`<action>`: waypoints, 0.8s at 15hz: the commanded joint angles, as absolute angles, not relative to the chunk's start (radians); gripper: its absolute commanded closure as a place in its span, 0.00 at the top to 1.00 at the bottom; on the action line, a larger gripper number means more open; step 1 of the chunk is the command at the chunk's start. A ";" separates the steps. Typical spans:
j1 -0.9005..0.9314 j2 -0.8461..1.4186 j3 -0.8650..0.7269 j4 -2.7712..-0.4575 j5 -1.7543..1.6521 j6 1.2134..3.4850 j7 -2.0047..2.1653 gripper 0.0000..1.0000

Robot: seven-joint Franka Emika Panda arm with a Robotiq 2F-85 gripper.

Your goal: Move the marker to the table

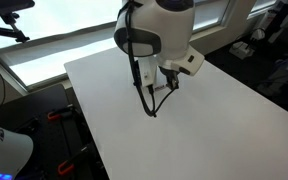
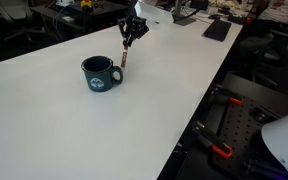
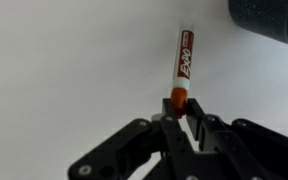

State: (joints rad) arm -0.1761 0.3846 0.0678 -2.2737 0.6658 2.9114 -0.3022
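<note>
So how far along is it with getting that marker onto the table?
Done: the gripper is shut on the marker, which is held slanted beside the mug, not in it. In hand: it holds the marker low over the white table; whether the tip touches is unclear. Left: laying the marker down and letting go.

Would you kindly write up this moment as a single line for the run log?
gripper: shut on marker | marker: held at orange end, beside mug, outside it | table: marker contact unclear
</note>
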 commanded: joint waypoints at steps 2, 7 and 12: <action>-0.164 0.444 0.046 -2.202 0.643 2.840 -0.267 0.05; -0.161 0.441 0.042 -2.205 0.653 2.833 -0.268 0.34; -0.175 0.439 0.060 -2.209 0.671 2.867 -0.303 0.49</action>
State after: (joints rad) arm -0.1748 0.4383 0.0603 -2.2092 0.6713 2.8666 -0.3031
